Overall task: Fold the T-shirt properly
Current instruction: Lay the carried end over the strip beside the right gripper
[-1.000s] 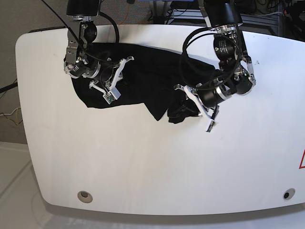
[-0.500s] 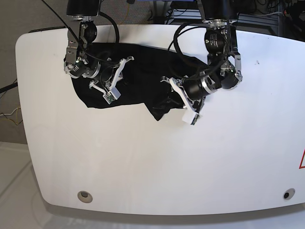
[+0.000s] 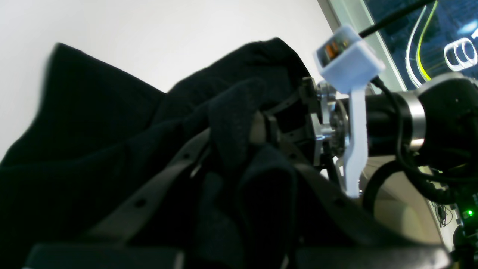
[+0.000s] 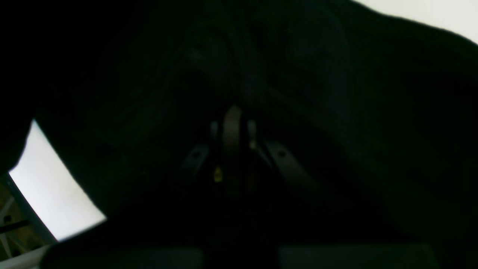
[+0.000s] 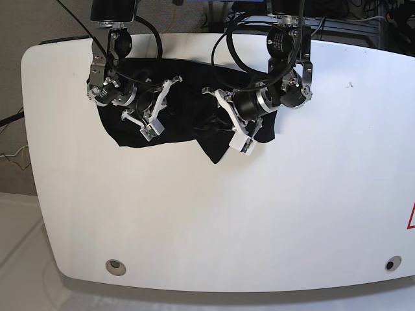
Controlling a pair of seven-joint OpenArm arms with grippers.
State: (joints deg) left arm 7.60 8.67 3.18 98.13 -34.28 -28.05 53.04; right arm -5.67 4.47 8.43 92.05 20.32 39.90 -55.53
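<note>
**Soft black cloth: grip hems and corners, not bunches**

Your T-shirt (image 5: 188, 97) lies crumpled at the far side of the white counter (image 5: 214, 214), between both arms. The left claw (image 3: 239, 138) is clamped on a bunched fold of it. The right claw (image 4: 233, 134) is pressed shut, buried in dark cloth; whether it pinches any, you cannot tell. Expect limp, light fabric that sags and drags. Take it at a hem or shoulder corner.
</note>
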